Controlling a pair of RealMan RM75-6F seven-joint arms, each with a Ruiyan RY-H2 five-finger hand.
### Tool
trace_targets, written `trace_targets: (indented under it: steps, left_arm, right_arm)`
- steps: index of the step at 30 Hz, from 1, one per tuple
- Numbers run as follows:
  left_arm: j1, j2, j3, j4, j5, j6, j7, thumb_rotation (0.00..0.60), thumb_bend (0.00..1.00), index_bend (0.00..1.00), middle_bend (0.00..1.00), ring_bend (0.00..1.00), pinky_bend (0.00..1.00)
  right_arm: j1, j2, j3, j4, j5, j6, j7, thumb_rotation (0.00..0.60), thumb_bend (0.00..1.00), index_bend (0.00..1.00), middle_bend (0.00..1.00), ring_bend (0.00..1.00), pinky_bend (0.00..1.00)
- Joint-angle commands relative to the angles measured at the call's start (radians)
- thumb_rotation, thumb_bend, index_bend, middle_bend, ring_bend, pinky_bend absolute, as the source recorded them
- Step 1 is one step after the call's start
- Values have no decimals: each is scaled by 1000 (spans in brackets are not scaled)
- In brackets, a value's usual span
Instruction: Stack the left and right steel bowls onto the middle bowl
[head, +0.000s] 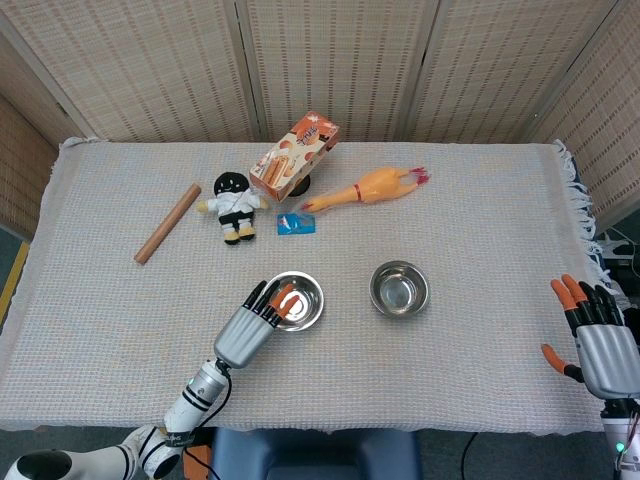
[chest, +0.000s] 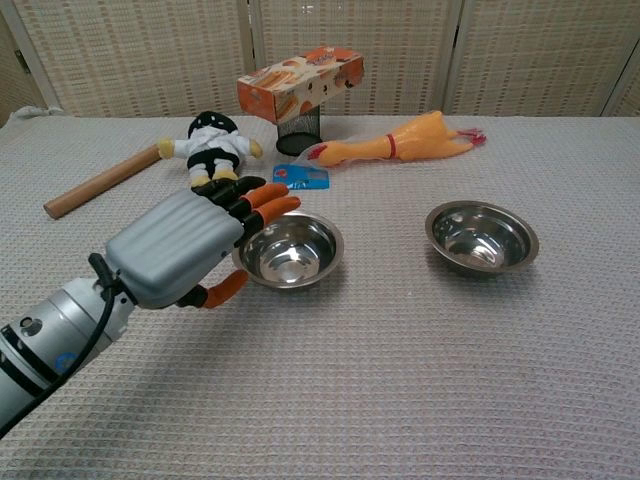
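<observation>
1. The left hand (chest: 190, 247) sits just to the left of the middle bowl stack (chest: 289, 248), fingers spread and holding nothing, their tips over the stack's near-left rim. If the hand pulls away carelessly, a fingertip may hook that rim and drag or tip the stack across the surface (chest: 400, 380).

2. The stack reads as one bowl in both views, so I cannot tell whether the upper bowl sits flush. If it rests crooked, the next bowl may wobble or slide off.

3. The right bowl (head: 399, 288) stands alone, well to the right of the stack. The right hand (head: 603, 345) hangs far beyond it, near the surface's edge, fingers apart and empty. A long reach raises the chance of a poor grip on the thin, slick rim, and a slip.

4. The blue packet (head: 296, 224) and rubber chicken (head: 366, 187) lie behind the stack; a wide swing could knock them.
</observation>
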Motion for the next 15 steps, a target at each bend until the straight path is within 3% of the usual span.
trace_targets:
  steps: [1, 4, 7, 10, 15]
  left_arm:
    - [69, 167, 55, -253, -17, 10, 91, 600, 463, 0, 0, 0, 129]
    - [139, 284, 96, -366, -9, 89, 104, 600, 462, 0, 0, 0, 129]
    - [219, 378, 132, -400, -7, 181, 94, 600, 461, 0, 0, 0, 129]
    - [288, 436, 149, -400, -26, 249, 35, 600, 460, 0, 0, 0, 128]
    - [340, 476, 146, -355, -21, 314, -80, 600, 458, 0, 0, 0, 125]
  right_arm:
    - [36, -35, -10, 21, -28, -48, -30, 600, 150, 0, 0, 0, 0]
    - [94, -103, -5, 57, -69, -101, -81, 600, 150, 29, 0, 0, 0]
    - [172, -195, 11, 109, -95, -179, -122, 600, 149, 158, 0, 0, 0]
    - [246, -299, 30, 178, -91, -262, -167, 600, 150, 276, 0, 0, 0]
    - [326, -465, 53, 302, -65, -339, -231, 600, 159, 388, 0, 0, 0]
